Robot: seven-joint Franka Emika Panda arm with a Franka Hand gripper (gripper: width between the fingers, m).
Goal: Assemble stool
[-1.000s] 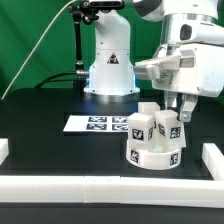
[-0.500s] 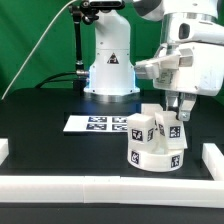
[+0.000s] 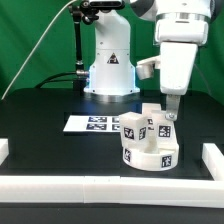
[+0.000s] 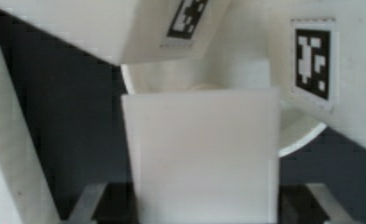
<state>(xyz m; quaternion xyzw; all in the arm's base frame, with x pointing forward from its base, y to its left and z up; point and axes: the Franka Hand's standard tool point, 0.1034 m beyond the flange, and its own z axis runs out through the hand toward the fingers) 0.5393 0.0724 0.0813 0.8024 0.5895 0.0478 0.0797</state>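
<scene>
Near the middle of the black table (image 3: 40, 112), one round seat (image 3: 148, 154) lay flat, carrying three blocky legs (image 3: 130, 130) upright on top, all white and tagged with black-and-white squares. Counted three legs in the exterior view: one toward that view's left, one in the middle (image 3: 149, 118), one toward its right (image 3: 163, 131). Came down over the right-hand leg: one gripper (image 3: 171, 113), its fingertips at the leg's top. From the wrist, showed a single white leg (image 4: 198, 150) standing between two dark fingers (image 4: 87, 203), both close against its sides, so closed on that leg. Behind the stool, one marker board (image 3: 92, 123) lay flat. Along the near edge ran one long white rail (image 3: 100, 189), with two short ones at the sides.
</scene>
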